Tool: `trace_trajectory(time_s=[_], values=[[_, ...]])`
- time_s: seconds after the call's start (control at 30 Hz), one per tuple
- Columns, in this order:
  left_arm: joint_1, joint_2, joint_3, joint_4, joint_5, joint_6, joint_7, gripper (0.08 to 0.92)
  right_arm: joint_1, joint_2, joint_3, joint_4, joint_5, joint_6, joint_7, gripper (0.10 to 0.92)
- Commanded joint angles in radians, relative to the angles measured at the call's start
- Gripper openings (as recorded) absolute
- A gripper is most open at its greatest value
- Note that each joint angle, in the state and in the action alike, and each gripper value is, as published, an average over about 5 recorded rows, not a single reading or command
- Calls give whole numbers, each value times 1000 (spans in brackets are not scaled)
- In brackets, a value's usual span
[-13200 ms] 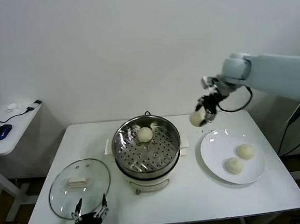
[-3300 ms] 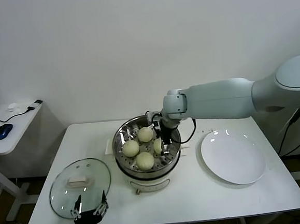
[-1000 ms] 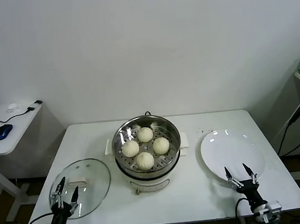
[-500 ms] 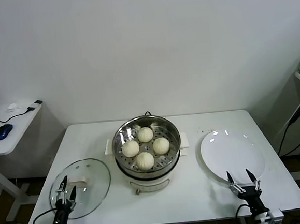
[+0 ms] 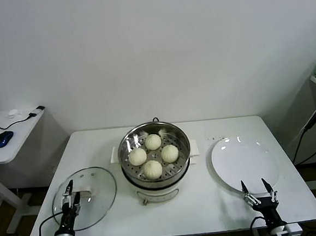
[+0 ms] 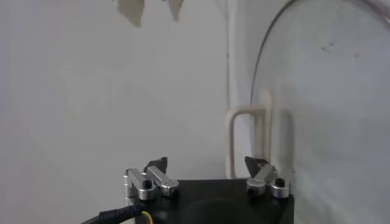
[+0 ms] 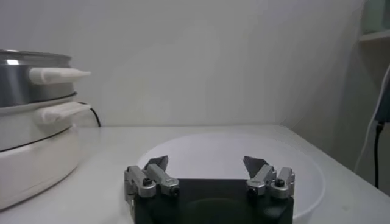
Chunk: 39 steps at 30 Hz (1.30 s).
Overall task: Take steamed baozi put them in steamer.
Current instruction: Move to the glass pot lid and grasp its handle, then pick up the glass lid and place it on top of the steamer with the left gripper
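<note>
four round creamy-white buns (image 5: 153, 142) sit in the shiny steel steamer pot (image 5: 130, 165), and the left claw (image 5: 71, 195) and right claw (image 5: 257, 191) hang wide open, holding nothing.

Glass lid (image 5: 85, 197) on white table (image 5: 208, 201), empty plate (image 5: 245, 164), perhaps a mouse (image 5: 2, 139) on side desk (image 5: 2, 152)
</note>
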Motion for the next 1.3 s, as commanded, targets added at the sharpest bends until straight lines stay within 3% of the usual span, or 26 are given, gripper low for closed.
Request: trace_trajectory(time_s=[0.03, 0.7, 0.97, 1.17, 1.3], values=[[-43, -6, 2, 52, 35, 16, -3, 749, -4, 4, 3, 5, -5, 0, 0, 823], [-29, -26, 9, 53, 27, 28, -11, 172, 5, 13, 1, 0, -24, -3, -4, 823], [-3, -27, 11, -12, -34, 43, 14, 132, -1, 10, 17, 17, -27, -4, -4, 823], [45, -20, -5, -200, -165, 52, 87, 132, -1, 7, 33, 36, -78, -27, 5, 823], [73, 25, -38, -333, -287, 83, 194, 132, 10, 13, 37, 48, -134, -54, 38, 823]])
